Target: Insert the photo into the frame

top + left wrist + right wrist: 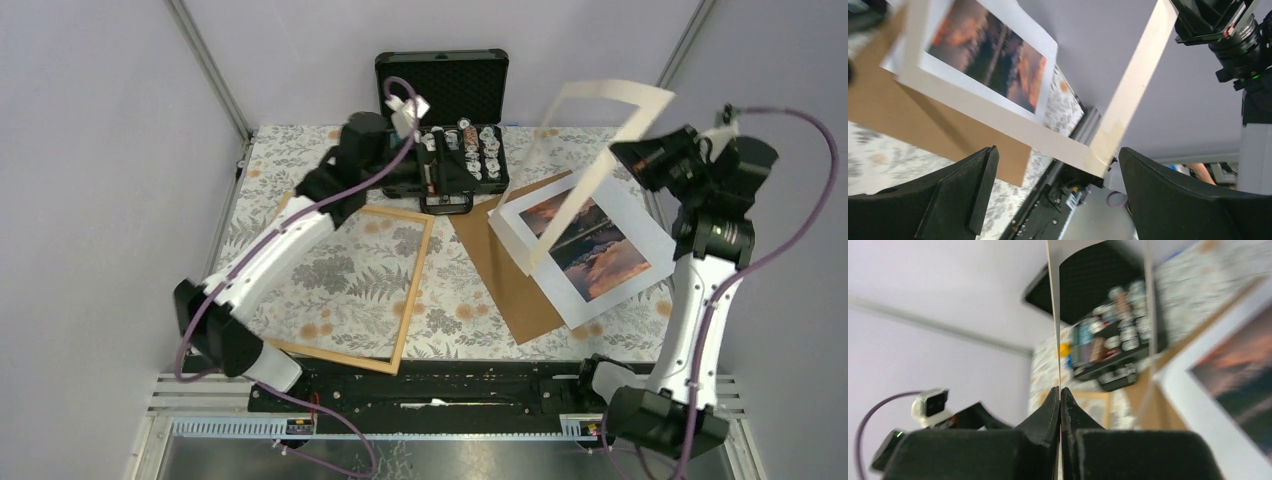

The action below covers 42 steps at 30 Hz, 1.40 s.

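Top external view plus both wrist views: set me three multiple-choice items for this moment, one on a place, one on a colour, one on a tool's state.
1. Where does the photo lie?
A. on the floor
B. on the brown backing sheet
C. held in the air

2. What colour is the card mat pinched by the right tool?
A. black
B. cream-white
C. blue

3. How is the left tool?
A. open, holding nothing
B. shut on the photo
C. shut on the mat

Answers:
1 B: the brown sheet's edges show past the print.
2 B: its pale strips show plainly in the top and left wrist views.
3 A: its fingers stand wide apart with nothing touching them.
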Each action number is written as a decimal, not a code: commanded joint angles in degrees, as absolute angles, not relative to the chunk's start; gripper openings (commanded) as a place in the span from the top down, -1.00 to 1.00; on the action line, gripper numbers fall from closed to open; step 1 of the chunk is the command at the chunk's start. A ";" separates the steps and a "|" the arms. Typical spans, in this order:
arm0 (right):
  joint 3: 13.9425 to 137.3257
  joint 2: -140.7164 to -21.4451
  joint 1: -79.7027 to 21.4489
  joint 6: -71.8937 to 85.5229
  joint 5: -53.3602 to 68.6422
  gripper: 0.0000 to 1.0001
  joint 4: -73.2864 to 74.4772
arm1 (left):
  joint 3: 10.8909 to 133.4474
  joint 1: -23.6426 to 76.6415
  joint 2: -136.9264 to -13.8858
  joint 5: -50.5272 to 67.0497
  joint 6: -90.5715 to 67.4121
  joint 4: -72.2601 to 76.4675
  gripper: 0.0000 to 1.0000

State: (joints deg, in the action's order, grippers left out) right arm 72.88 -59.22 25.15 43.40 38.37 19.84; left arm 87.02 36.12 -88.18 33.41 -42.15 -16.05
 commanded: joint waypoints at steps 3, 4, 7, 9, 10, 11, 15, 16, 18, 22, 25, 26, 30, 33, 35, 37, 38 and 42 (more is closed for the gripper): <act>94.55 -70.61 3.97 52.36 43.02 1.00 17.79 | 94.89 31.00 -71.55 22.26 -29.86 -25.13 -0.97; 97.33 -72.57 -0.39 53.13 42.42 1.00 16.98 | 95.85 30.94 -69.34 19.68 -28.39 -26.39 -0.97; 106.30 -80.16 -13.57 54.19 38.74 1.00 16.86 | 98.29 30.93 -63.20 11.44 -24.87 -29.15 -0.97; 113.42 -85.17 -22.19 54.00 35.44 1.00 16.95 | 99.72 30.93 -59.89 5.82 -23.75 -30.79 -0.97; 115.93 -87.55 -25.94 54.05 33.55 1.00 16.62 | 100.28 30.93 -58.42 3.11 -23.39 -31.39 -0.97; 117.85 -89.88 -29.60 54.72 31.79 1.00 14.84 | 100.50 30.91 -56.89 0.85 -23.12 -31.53 -0.97; 117.28 -96.80 -37.67 64.46 31.32 1.00 -0.38 | 100.90 30.93 -51.31 -7.08 -22.93 -31.59 -0.97; 114.29 -97.41 -38.86 67.84 30.72 1.00 -5.61 | 100.85 30.94 -50.29 -8.10 -22.94 -31.48 -0.97; 106.34 -97.38 -38.95 72.72 29.22 1.00 -13.38 | 100.71 30.93 -48.92 -9.91 -22.79 -31.58 -0.97; 87.80 -94.90 -37.93 74.15 23.51 1.00 -19.88 | 100.36 30.89 -48.95 -11.33 -22.42 -33.03 -0.97; 73.63 -95.56 -36.88 77.29 21.06 1.00 -27.27 | 98.39 30.94 -49.73 -10.74 -22.69 -32.89 -0.97; 70.94 -96.74 -36.80 77.49 21.02 1.00 -28.31 | 97.71 30.94 -50.08 -10.35 -22.94 -32.64 -0.97; 62.45 -102.03 -36.76 76.63 21.73 1.00 -33.90 | 95.23 30.94 -51.96 -7.79 -23.83 -31.39 -0.97; 58.35 -104.72 -36.61 75.55 22.36 1.00 -35.47 | 94.40 30.94 -53.23 -6.44 -23.93 -31.25 -0.97; 56.37 -105.43 -36.75 73.89 20.80 1.00 -36.42 | 93.73 30.94 -53.89 -6.37 -23.94 -31.20 -0.97; 56.78 -106.99 -36.74 72.76 20.81 1.00 -35.02 | 92.57 30.94 -53.90 -6.39 -24.14 -30.41 -0.97; 56.59 -107.65 -36.74 72.89 21.24 1.00 -35.72 | 91.76 30.94 -53.76 -6.30 -24.24 -29.74 -0.97; 56.16 -108.47 -37.04 73.19 20.12 1.00 -37.27 | 91.46 30.92 -53.89 -6.16 -23.83 -29.30 -0.97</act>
State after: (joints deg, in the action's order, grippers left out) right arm 55.79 -108.12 -36.62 74.41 21.96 -31.29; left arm 90.94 30.94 -54.87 -6.83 -23.99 -32.97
